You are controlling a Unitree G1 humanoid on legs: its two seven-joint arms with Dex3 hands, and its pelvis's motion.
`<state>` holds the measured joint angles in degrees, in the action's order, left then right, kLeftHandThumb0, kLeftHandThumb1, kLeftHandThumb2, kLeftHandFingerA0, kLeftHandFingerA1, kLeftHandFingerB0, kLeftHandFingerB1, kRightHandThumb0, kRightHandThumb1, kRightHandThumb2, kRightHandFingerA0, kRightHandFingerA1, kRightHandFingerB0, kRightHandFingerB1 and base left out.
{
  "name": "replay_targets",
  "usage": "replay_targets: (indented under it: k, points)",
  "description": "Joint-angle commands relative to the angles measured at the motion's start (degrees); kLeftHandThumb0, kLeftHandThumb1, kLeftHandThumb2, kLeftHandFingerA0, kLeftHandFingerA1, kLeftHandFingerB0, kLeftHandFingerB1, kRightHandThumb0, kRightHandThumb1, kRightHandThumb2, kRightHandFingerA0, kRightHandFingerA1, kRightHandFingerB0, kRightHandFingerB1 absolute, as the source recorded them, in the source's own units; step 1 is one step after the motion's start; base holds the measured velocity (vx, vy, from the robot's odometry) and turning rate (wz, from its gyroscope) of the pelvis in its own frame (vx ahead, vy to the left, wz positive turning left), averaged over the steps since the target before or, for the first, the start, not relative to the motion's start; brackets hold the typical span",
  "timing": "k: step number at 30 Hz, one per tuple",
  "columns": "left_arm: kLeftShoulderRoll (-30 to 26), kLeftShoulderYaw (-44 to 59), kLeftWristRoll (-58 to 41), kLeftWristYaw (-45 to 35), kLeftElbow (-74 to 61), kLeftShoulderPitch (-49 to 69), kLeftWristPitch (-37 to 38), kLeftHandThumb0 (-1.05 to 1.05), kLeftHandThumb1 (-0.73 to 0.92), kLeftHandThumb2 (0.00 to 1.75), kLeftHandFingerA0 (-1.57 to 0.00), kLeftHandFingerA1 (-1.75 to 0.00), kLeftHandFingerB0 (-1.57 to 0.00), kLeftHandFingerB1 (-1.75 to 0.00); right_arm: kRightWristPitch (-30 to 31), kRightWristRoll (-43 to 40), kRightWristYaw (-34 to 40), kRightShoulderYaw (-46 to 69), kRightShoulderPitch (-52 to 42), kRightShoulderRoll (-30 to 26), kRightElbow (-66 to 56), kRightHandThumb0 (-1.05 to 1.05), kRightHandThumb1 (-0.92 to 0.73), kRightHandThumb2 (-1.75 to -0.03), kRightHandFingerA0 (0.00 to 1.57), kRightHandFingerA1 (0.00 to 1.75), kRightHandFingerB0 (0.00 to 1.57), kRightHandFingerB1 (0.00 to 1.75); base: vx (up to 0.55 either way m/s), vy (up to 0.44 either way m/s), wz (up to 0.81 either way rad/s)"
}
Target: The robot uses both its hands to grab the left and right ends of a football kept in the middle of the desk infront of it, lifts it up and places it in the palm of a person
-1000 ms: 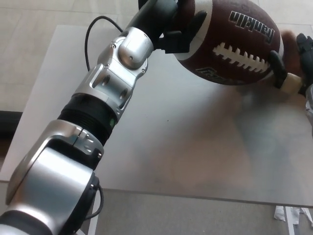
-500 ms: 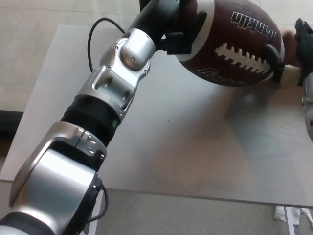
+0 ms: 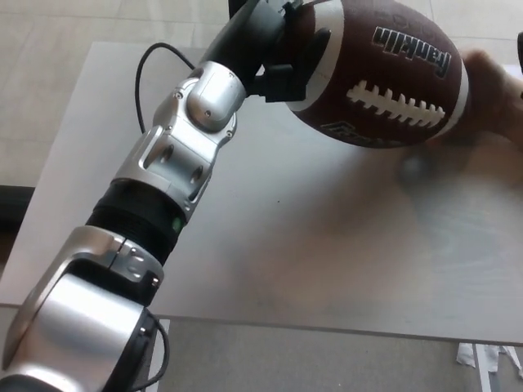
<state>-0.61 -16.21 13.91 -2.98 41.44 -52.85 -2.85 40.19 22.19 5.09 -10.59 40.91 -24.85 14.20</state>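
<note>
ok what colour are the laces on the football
White laces on the brown football, clearest in the head view.

Brown football (image 3: 384, 77) with white laces and stripes, grey desk (image 3: 327, 237).

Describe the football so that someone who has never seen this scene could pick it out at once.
Look above the far right part of the grey desk. There the left hand grips one end of the football, raised off the surface beside a person's hand. It is the only brown thing with white laces, white stripes and white lettering.
</note>
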Motion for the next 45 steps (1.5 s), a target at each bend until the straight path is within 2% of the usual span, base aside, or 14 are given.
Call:
replay_targets:
  k: [1,4,5,7,8,16,23,27,28,29,33,34,35,45]
  points:
    - [-3.3,1.0,0.6,-1.9,-3.0,3.3,-0.2,-0.96,0.78,1.20,0.00,-0.15,-0.11,-0.17,-1.8,3.3,0.5,0.9,-1.9,-2.5,-4.9,-1.05,-0.84,-1.18,0.00,0.27,0.00,0.00,0.00,0.000,0.00]
    - [-5.2,2.1,-0.1,-2.8,-6.3,4.9,0.2,-0.99,0.77,1.18,0.00,-0.09,-0.13,-0.15,-1.9,3.6,-0.2,1.3,-2.6,-3.6,-7.1,-1.05,-0.84,-1.19,0.00,0.28,0.00,0.01,0.00,0.000,0.00]
    - [-6.2,2.5,0.0,-3.4,-7.9,5.4,0.1,-0.95,0.92,0.71,0.00,-0.14,-0.01,-0.30,-2.1,3.8,-0.3,1.4,-3.0,-4.0,-8.0,-1.05,-0.83,-1.18,0.00,0.31,0.00,0.03,0.00,0.000,0.00]
    - [-9.2,3.8,-0.3,-4.6,-11.2,6.4,1.4,-0.96,0.92,0.68,0.00,-0.09,-0.01,-0.30,-2.3,4.2,-0.9,2.1,-3.9,-5.2,-10.5,-1.05,-0.84,-1.17,0.00,0.30,0.00,0.02,0.00,0.000,0.00]
    - [-10.5,4.4,-0.2,-4.6,-12.6,6.6,2.0,-1.00,0.80,1.20,0.00,-0.11,-0.13,-0.15,-2.0,4.0,-1.5,2.7,-4.4,-5.7,-11.4,-1.05,-0.84,-1.18,0.00,0.29,0.00,0.02,0.00,0.000,0.00]
    - [-18.6,11.3,-2.3,-7.4,-24.6,10.2,0.9,-1.05,0.85,1.22,0.00,-0.19,0.00,-0.02,-2.6,3.3,-2.8,4.6,-6.5,-5.9,-12.8,-1.04,-0.83,-1.15,0.00,0.26,0.00,0.00,0.00,0.000,0.00]
    - [-26.9,33.0,-20.0,-17.1,-51.8,32.1,-5.6,-1.05,0.84,1.21,0.00,-0.34,0.00,-0.24,-4.3,0.0,-6.7,10.9,-17.4,-7.8,-23.7,-1.05,-0.81,-1.17,0.00,0.30,0.00,0.01,0.00,0.000,0.00]
    - [-23.8,45.4,-28.2,-19.1,-63.0,49.0,-1.2,-1.05,0.92,1.23,0.00,-0.27,0.00,-0.18,-8.8,-4.6,-8.5,18.9,-27.8,-6.5,-34.7,-1.05,-0.78,-1.12,0.00,0.29,0.00,0.05,0.00,0.000,0.00]
    - [-21.7,50.6,-27.2,-18.9,-66.9,57.8,1.5,-0.83,0.92,0.86,0.00,0.00,0.00,0.00,-12.8,-6.3,-8.5,22.0,-33.0,-5.3,-39.1,-1.02,-0.75,-1.07,0.00,0.28,0.09,0.03,0.00,0.000,0.00]
    - [-19.3,54.2,-29.3,-19.3,-68.6,63.7,3.4,-0.97,0.89,1.22,0.00,-0.28,0.00,-0.23,-16.2,-8.6,-8.9,24.8,-37.2,-3.6,-42.4,-0.95,-0.73,-1.06,0.00,0.27,0.00,0.07,0.00,0.000,0.00]
    - [-7.9,66.3,-38.3,-22.0,-68.3,85.5,8.3,-0.98,0.79,1.16,0.00,-0.35,0.00,-0.24,-23.3,-16.1,-9.9,34.4,-56.8,7.3,-58.4,-1.05,-0.79,-1.08,0.00,0.10,0.08,0.15,0.00,0.000,0.00]
    - [-7.5,66.8,-38.9,-22.1,-68.1,86.7,8.7,-0.98,0.79,1.16,0.00,-0.35,0.00,-0.24,-23.6,-16.4,-9.8,34.9,-58.2,7.9,-59.4,-1.05,-0.79,-1.08,0.00,0.10,0.08,0.15,0.00,0.000,0.00]
    - [-6.1,68.3,-40.5,-22.8,-64.5,88.5,9.4,-0.90,0.73,1.13,0.00,-0.43,0.00,-0.35,-27.2,-16.2,-7.8,36.7,-63.3,11.1,-61.4,-0.74,-0.84,-0.65,0.00,0.21,0.12,0.29,0.00,0.000,0.00]
    - [-7.6,73.8,-36.2,-19.2,-47.0,89.6,17.2,-0.85,0.75,1.11,0.00,-0.43,0.00,-0.26,-45.1,-20.1,1.5,41.1,-69.4,21.0,-50.0,-0.65,-0.60,-0.94,0.00,0.56,0.11,0.49,0.00,0.000,0.00]
